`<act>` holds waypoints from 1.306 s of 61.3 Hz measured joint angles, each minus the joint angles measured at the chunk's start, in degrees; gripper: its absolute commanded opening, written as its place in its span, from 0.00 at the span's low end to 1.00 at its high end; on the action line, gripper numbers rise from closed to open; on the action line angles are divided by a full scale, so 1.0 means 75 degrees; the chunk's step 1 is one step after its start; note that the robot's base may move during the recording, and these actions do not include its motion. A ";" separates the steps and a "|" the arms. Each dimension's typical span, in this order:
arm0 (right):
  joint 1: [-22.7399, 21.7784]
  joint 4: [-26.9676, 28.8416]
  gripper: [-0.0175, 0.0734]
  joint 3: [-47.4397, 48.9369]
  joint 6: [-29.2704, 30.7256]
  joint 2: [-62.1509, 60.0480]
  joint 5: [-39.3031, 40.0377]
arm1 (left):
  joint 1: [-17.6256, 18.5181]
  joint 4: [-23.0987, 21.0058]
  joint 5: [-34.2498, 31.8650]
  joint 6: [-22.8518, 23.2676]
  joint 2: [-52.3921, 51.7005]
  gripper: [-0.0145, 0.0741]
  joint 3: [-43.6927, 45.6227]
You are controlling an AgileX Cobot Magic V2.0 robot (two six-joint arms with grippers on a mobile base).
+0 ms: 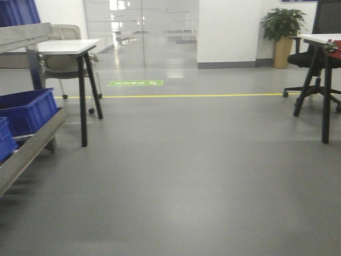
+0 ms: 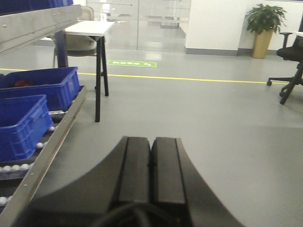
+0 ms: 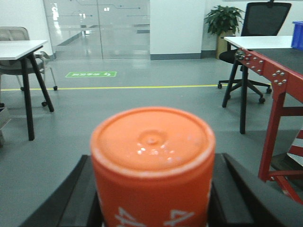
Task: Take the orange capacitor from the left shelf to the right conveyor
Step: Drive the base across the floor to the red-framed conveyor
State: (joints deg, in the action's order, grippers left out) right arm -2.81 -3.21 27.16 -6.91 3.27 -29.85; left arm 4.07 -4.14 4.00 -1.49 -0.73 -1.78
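My right gripper [image 3: 152, 203] is shut on the orange capacitor [image 3: 152, 161], a fat orange cylinder with white print, which fills the lower middle of the right wrist view. My left gripper [image 2: 152, 144] is shut and empty, its two black fingers pressed together, held above the grey floor beside the left shelf [image 2: 45, 156]. The shelf holds blue bins [image 2: 45, 87] on roller tracks; it also shows in the front view [image 1: 32, 146]. The red-framed conveyor [image 3: 277, 78] with a black belt stands at the right of the right wrist view. Neither gripper shows in the front view.
A white table with black legs [image 1: 80, 50] and a grey chair stand behind the shelf. An office chair [image 3: 258, 28], a potted plant [image 1: 282, 32] and another table [image 1: 322, 40] are at the right. A yellow floor line [image 1: 192, 96] crosses the open grey floor.
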 measured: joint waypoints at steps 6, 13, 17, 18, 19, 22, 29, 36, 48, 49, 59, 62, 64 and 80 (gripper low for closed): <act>0.0000 0.0000 0.27 0.0000 0.0000 0.0000 0.0000 | 0.0000 0.0000 0.0000 0.0000 0.0000 0.02 0.0000; 0.0000 0.0000 0.27 0.0000 0.0000 0.0000 0.0000 | 0.0000 0.0000 0.0000 0.0000 0.0000 0.02 0.0000; 0.0000 0.0000 0.27 0.0000 0.0000 0.0000 0.0000 | 0.0000 0.0000 0.0000 0.0000 0.0000 0.02 0.0000; 0.0000 0.0000 0.27 0.0000 0.0000 0.0000 0.0000 | 0.0000 0.0000 0.0000 0.0000 0.0000 0.02 0.0000; 0.0000 0.0000 0.27 0.0000 0.0000 0.0000 0.0000 | 0.0000 0.0000 0.0000 0.0000 0.0000 0.02 0.0000; 0.0000 0.0000 0.27 0.0000 0.0000 0.0000 0.0000 | 0.0000 0.0000 0.0000 0.0000 0.0000 0.02 0.0000; 0.0000 0.0000 0.27 0.0000 0.0000 0.0000 0.0000 | 0.0000 0.0000 0.0000 0.0000 0.0000 0.02 0.0000; 0.0000 0.0000 0.27 0.0000 0.0000 0.0000 0.0000 | 0.0000 0.0000 0.0000 0.0000 0.0000 0.02 0.0000; 0.0000 0.0000 0.27 0.0000 0.0000 0.0000 0.0000 | 0.0000 0.0000 0.0000 0.0000 0.0000 0.02 0.0000; 0.0000 0.0000 0.27 0.0000 0.0000 0.0000 0.0000 | 0.0000 0.0000 0.0000 0.0000 0.0000 0.02 0.0000; 0.0000 0.0000 0.27 0.0000 0.0000 0.0000 0.0000 | 0.0000 0.0000 0.0000 0.0000 0.0000 0.02 0.0000; 0.0000 0.0000 0.27 0.0000 0.0000 0.0000 0.0000 | 0.0000 0.0000 0.0000 0.0000 0.0000 0.02 0.0000; 0.0000 0.0000 0.27 0.0000 0.0000 0.0000 0.0000 | 0.0000 0.0000 0.0000 0.0000 0.0000 0.02 0.0000; 0.0000 0.0000 0.27 0.0000 0.0000 0.0000 0.0000 | 0.0000 0.0000 0.0000 0.0000 0.0000 0.02 0.0000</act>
State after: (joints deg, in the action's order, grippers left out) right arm -2.81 -3.21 27.16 -6.91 3.27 -29.85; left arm 4.07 -4.14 4.00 -1.49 -0.73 -1.78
